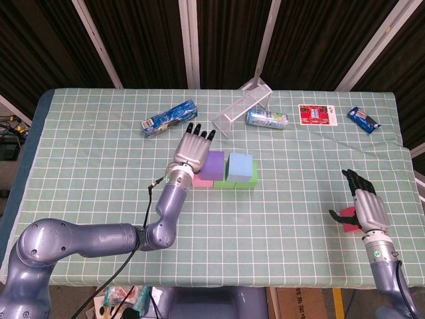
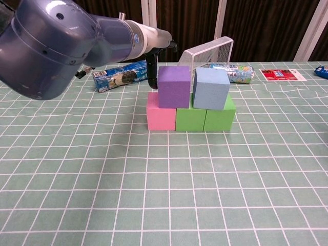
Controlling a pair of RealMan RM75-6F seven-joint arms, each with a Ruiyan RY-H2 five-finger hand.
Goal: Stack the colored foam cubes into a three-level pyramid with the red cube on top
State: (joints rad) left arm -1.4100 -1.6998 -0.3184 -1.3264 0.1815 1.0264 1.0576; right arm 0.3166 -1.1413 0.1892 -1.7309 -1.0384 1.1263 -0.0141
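A pink cube [image 2: 161,111] and two green cubes [image 2: 190,118] [image 2: 220,117] form a row on the table. On top of them sit a purple cube [image 2: 174,86] and a blue cube [image 2: 210,88], with a narrow gap between the two. My left hand [image 1: 194,147] is open with its fingers spread, right against the purple cube's [image 1: 212,165] left side; whether it touches is unclear. Near the table's front right edge, my right hand [image 1: 367,207] holds the red cube [image 1: 345,217], with the thumb across it. The hand partly hides that cube.
A blue snack pack [image 1: 169,117], a tipped clear wire basket [image 1: 242,106], a bottle [image 1: 267,119], a red card [image 1: 317,114] and a small blue packet [image 1: 364,119] lie along the back of the green checked table [image 1: 285,219].
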